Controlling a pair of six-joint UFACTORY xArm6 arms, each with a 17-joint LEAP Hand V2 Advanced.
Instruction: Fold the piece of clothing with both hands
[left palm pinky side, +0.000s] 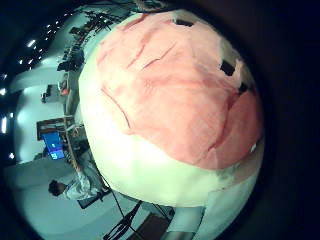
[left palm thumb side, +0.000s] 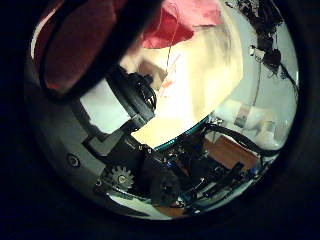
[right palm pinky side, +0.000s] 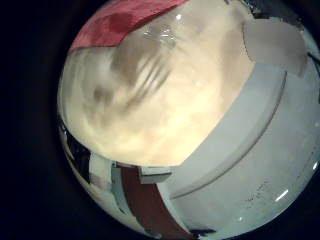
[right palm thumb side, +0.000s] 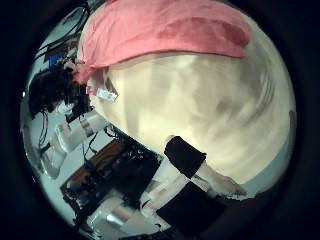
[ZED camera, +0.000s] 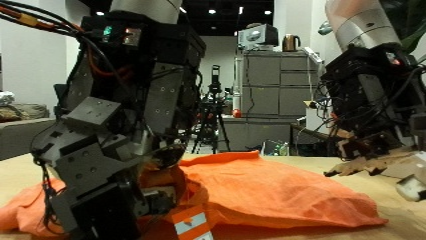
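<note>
An orange piece of clothing (ZED camera: 273, 195) lies rumpled on the wooden table (ZED camera: 400, 215). My left hand (ZED camera: 107, 170) is low over the garment's end, with cloth on both sides of it. The left thumb side palm view shows cloth (left palm thumb side: 185, 20) close by.
Black tape marks (left palm pinky side: 228, 68) sit on the table beside the cloth. A white object (ZED camera: 416, 185) stands at the table's edge by my right hand. A grey cabinet (ZED camera: 273, 95) and a tripod (ZED camera: 213, 120) stand behind the table.
</note>
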